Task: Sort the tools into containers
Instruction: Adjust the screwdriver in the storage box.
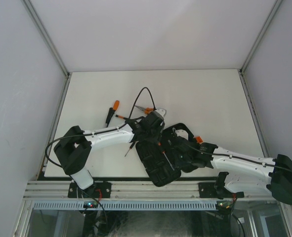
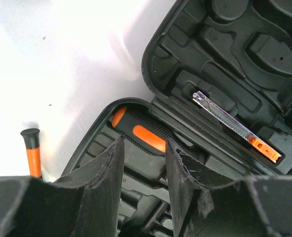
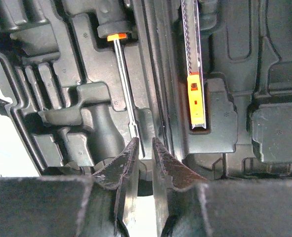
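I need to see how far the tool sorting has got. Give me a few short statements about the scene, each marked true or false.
1. The tool case lies open. True.
2. A screwdriver with an orange-and-black handle sits in a moulded slot of the case. True.
3. The left gripper is clamped on a hammer. False: its fingers stand apart with nothing between them.
4. Every tool is already in the case. False: at least one orange-handled tool lies on the table, outside the case.
5. The metal knife with the orange slider lies on the bare table. False: it sits in a slot of the case's other half.
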`<move>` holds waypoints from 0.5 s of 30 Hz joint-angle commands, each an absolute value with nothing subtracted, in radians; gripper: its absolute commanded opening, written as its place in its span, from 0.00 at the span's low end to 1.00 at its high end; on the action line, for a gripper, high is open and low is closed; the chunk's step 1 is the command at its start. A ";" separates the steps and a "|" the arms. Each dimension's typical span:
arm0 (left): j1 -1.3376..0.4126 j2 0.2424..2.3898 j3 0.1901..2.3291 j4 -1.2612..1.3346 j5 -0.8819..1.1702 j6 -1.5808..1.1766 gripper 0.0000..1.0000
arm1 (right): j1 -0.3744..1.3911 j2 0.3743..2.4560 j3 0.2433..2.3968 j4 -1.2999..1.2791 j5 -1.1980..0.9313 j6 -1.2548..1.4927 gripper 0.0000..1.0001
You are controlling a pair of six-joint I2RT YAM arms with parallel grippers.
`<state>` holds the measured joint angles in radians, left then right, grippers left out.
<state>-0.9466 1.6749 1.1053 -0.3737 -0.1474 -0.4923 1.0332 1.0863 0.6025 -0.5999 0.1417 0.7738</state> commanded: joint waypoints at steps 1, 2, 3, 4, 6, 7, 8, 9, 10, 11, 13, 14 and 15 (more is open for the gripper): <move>-0.946 1.654 1.099 -0.314 -0.141 -0.428 0.43 | 1.030 1.086 0.605 -0.557 0.132 0.790 0.15; -0.946 1.657 1.102 -0.311 -0.137 -0.423 0.43 | 1.029 1.086 0.604 -0.556 0.130 0.792 0.16; -0.946 1.661 1.104 -0.307 -0.133 -0.418 0.43 | 1.028 1.086 0.605 -0.555 0.129 0.794 0.15; -0.946 1.665 1.106 -0.305 -0.128 -0.414 0.43 | 1.029 1.086 0.604 -0.555 0.127 0.795 0.16; -0.946 1.674 1.107 -0.300 -0.118 -0.408 0.43 | 1.028 1.091 0.602 -0.552 0.121 0.798 0.16; -0.946 1.678 1.106 -0.298 -0.114 -0.407 0.43 | 1.028 1.095 0.602 -0.550 0.118 0.799 0.16; -0.946 1.681 1.105 -0.296 -0.113 -0.408 0.43 | 1.029 1.100 0.602 -0.547 0.116 0.800 0.16; -0.946 1.685 1.103 -0.293 -0.112 -0.409 0.43 | 1.030 1.104 0.603 -0.545 0.113 0.800 0.16; -0.946 1.690 1.099 -0.288 -0.110 -0.411 0.43 | 1.030 1.108 0.602 -0.543 0.113 0.802 0.15; -0.946 1.692 1.095 -0.285 -0.109 -0.413 0.43 | 1.031 1.111 0.602 -0.543 0.113 0.805 0.15; -0.946 1.699 1.086 -0.277 -0.107 -0.420 0.43 | 1.032 1.116 0.601 -0.544 0.116 0.810 0.15; -0.946 1.704 1.081 -0.274 -0.106 -0.423 0.42 | 1.031 1.117 0.602 -0.543 0.118 0.814 0.14; -0.945 1.709 1.078 -0.271 -0.104 -0.427 0.42 | 1.031 1.118 0.602 -0.544 0.119 0.816 0.14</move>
<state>-0.9466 1.6947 1.1049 -0.3157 -0.1211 -0.4332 1.0332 1.1152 0.6022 -0.5762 0.1173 0.7914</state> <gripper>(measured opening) 0.425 0.149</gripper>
